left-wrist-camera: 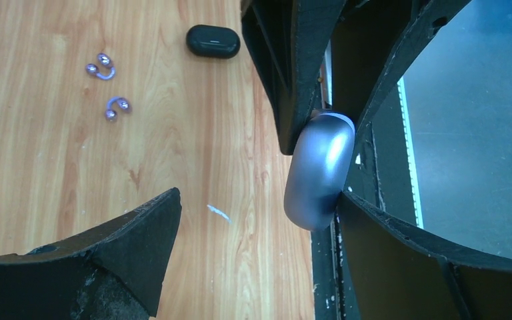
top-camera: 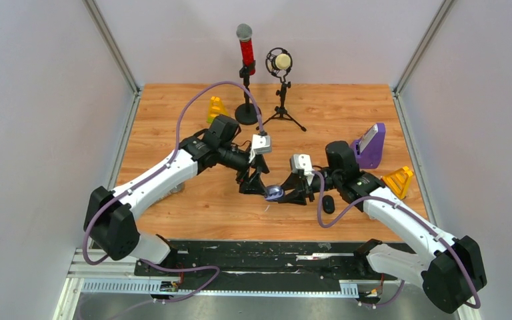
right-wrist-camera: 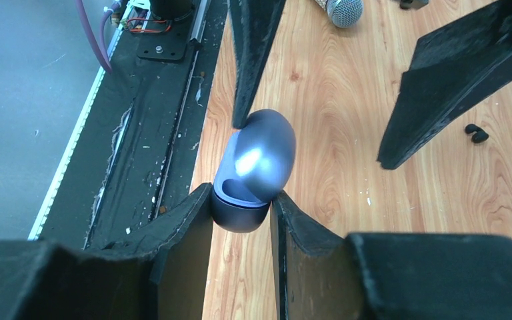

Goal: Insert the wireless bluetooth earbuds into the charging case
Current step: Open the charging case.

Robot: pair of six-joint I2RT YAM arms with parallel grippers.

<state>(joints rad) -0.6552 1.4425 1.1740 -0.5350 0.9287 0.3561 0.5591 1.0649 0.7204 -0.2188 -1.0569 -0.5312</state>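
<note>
Item 1. Yellow plastic piece (top-camera: pixel 216 108), at the far left of the wooden table (top-camera: pixel 347 107), behind the left arm.

Item 2. Red handheld microphone (top-camera: pixel 245 48), upright on a round-based stand at the far edge. Just right of it was a round studio microphone (top-camera: pixel 281 62) on a tripod.

Item 3. Purple earbuds, two: one (left-wrist-camera: pixel 100 67) and the other (left-wrist-camera: pixel 117 108). They lay loose on the bare wood near each other, apart from both cases, seen in the left wrist view.

Item 4. Left gripper (left-wrist-camera: pixel 259 200), reaching in from the left. Its jaws were spread wide and gripped nothing, with one fingertip (right-wrist-camera: pixel 240 120) against the raised lid of item 5.

Item 5. Lilac charging case (right-wrist-camera: pixel 253 173), a metallic pod at table centre between the two grippers. The lid was hinged open and the base showed a hollow. No earbud was visible inside it.

Item 6. Right gripper (right-wrist-camera: pixel 241 197), reaching in from the right. Its jaws were closed onto the base of the lilac charging case, one finger on each side, holding it above the table.

Item 7. Black charging case (top-camera: pixel 329 203), lid closed, flat on the wood near the right gripper.

Item 8. Black earbud (right-wrist-camera: pixel 477 133), one seen, loose on the wood, well apart from the lilac charging case.

Item 9. Purple wedge-shaped stand (top-camera: pixel 371 145), right side of the table.

Item 10. Orange plastic piece (top-camera: pixel 399 181), at the right edge.
</note>
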